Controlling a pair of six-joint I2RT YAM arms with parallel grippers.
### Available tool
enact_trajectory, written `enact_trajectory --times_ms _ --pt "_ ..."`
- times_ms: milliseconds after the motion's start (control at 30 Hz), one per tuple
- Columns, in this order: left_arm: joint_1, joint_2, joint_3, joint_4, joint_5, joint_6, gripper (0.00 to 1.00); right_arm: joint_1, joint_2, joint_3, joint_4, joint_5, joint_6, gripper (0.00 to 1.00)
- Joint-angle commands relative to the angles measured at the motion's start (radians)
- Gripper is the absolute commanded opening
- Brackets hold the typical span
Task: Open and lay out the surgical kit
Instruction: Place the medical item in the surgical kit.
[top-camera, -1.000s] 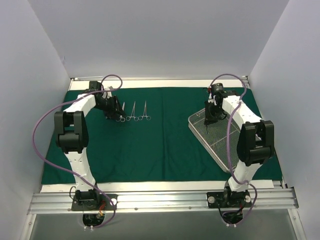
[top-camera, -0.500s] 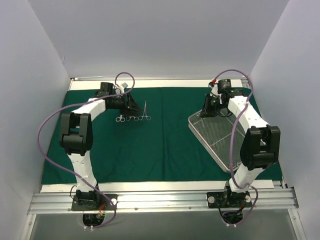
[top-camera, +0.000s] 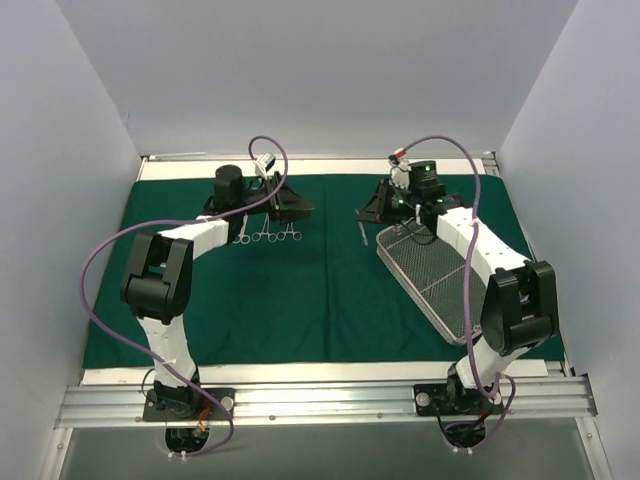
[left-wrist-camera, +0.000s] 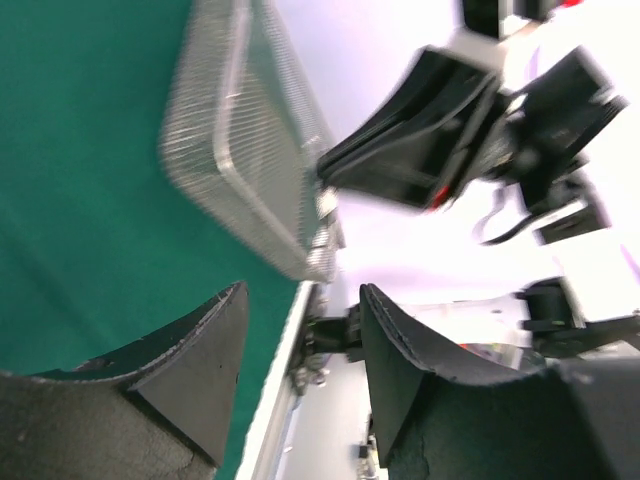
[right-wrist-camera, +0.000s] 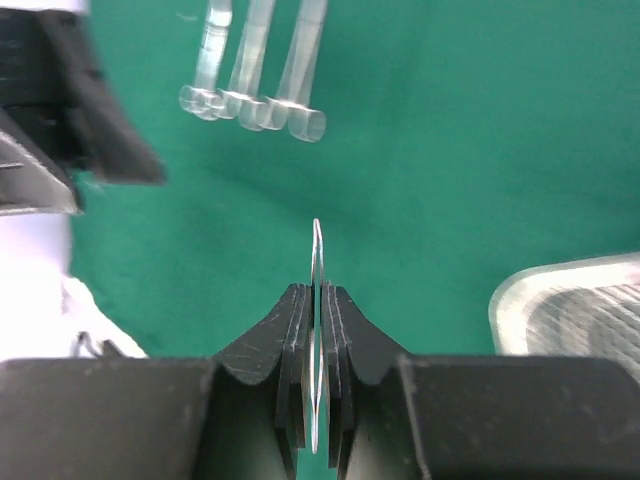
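The right end effector is pinched nearly closed on a thin silver instrument, seen edge-on, which sticks out past the fingertips and hangs above the dark green cloth, just off the far left corner of the wire-mesh tray. The left end effector stands about half open, its padded fingers apart with only air between them, above the far ends of a row of three instruments. The tray sits slanted on the right part of the cloth; only its mesh floor and a dividing line show inside it. The three silver instruments lie side by side on the cloth, ring handles toward the near edge. The cloth is spread flat over the bench.
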Motion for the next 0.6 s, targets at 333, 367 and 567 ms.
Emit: enact_trajectory --times_ms 333,367,567 --pt "-0.073 -0.073 -0.067 0.426 -0.019 -0.221 0.57 0.075 -0.079 -0.074 0.518 -0.046 0.356 0.00" --pt "-0.074 -0.077 -0.070 0.417 -0.019 -0.204 0.57 0.076 -0.079 -0.074 0.535 -0.055 0.367 0.00" --pt "-0.108 -0.094 -0.086 0.432 -0.028 -0.207 0.57 0.082 -0.078 -0.097 0.693 -0.116 0.472 0.00"
